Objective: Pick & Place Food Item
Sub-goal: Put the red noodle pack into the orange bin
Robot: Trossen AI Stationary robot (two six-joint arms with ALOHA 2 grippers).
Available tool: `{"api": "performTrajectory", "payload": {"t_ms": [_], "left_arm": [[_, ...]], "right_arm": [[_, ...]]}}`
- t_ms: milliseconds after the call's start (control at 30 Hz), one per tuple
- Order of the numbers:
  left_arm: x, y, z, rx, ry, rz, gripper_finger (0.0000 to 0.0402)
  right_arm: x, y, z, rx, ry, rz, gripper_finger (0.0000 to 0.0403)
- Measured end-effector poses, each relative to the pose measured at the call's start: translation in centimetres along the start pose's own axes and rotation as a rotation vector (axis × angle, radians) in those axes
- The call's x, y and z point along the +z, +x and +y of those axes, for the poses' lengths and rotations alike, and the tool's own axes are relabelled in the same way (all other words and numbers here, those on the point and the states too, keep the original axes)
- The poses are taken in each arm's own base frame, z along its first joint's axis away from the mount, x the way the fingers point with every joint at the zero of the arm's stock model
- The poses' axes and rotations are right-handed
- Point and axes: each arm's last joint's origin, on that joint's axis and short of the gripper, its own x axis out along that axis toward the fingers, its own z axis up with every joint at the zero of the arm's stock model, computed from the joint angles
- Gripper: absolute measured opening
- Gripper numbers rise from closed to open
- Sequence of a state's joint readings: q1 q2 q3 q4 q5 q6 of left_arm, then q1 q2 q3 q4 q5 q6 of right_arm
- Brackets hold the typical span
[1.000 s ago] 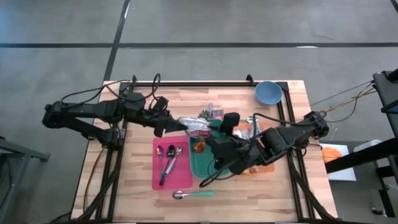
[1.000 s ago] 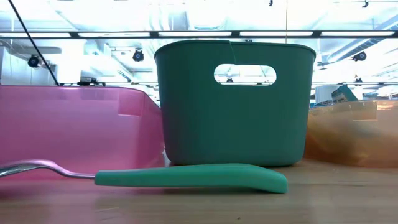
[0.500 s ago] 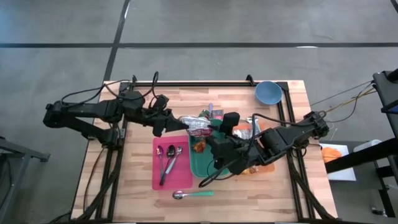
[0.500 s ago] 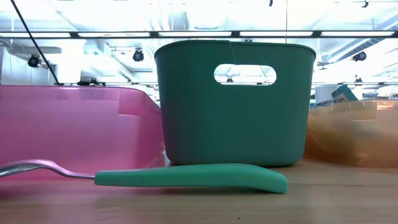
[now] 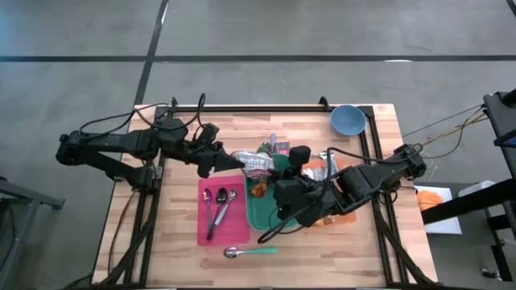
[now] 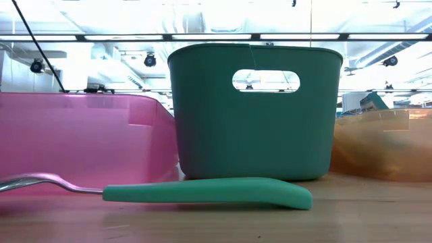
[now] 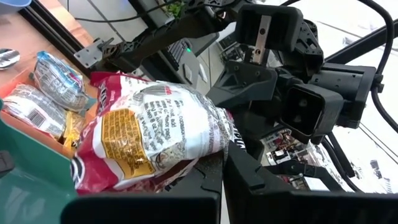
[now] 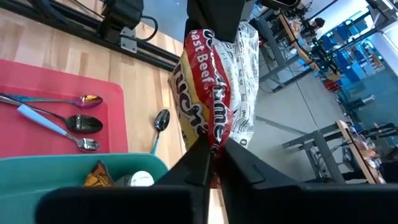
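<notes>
Red-and-white printed foil marks the food packet [image 5: 255, 163], held in the air above the far end of the green bin [image 5: 270, 211], between the pink tray [image 5: 211, 228] and the orange bin [image 5: 332, 216]. Both grippers grasp it: the left gripper [image 5: 235, 160] is clenched on one end and the right gripper [image 5: 279, 167] is clamped on the opposite edge.

Step in hand, as judged: a handover over the green bin. Only one gripper should let go, and only once the other's hold is firm on the seam rather than on loose foil; the packet should stay level and clear of the bin rim.

The right wrist view shows its fingers [image 8: 200, 163] pinching the packet's lower edge, plus spoons [image 8: 79, 122] on the pink tray and wrapped items inside the green bin. The left wrist view shows more packets [image 7: 56, 78] in the orange bin. The low view shows neither gripper, only the bins' walls and a green-handled spoon [image 6: 202, 192] on the table [image 5: 310, 126].
</notes>
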State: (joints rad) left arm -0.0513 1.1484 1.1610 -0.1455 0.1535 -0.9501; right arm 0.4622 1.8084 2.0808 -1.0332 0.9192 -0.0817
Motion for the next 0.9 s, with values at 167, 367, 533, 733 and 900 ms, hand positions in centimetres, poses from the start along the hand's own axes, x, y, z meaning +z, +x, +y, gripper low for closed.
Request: {"api": "performTrajectory", "payload": {"t_ms": [167, 367, 533, 733, 900], "left_arm": [[-0.05, 0.00, -0.03, -0.003, -0.008, 0.005, 0.0000], [-0.09, 0.01, -0.13, -0.011, -0.025, 0.005, 0.0004], [0.04, 0.01, -0.53, -0.064, -0.020, 0.006, 0.0052], [-0.02, -0.02, -0.62, -0.081, -0.025, 0.025, 0.0152], [-0.10, -0.01, -0.56, -0.076, -0.041, 0.036, 0.0223]], "right_arm": [[0.07, -0.08, -0.10, 0.005, 0.004, -0.003, 0.0012], [0.10, -0.12, -0.08, 0.019, 0.006, -0.006, 0.0011], [0.13, -0.13, -0.01, 0.048, 0.007, -0.009, 0.0011], [0.13, -0.20, 0.05, 0.050, 0.007, -0.010, 0.0011], [0.14, -0.25, 0.10, 0.051, 0.007, -0.012, 0.0011]]}}
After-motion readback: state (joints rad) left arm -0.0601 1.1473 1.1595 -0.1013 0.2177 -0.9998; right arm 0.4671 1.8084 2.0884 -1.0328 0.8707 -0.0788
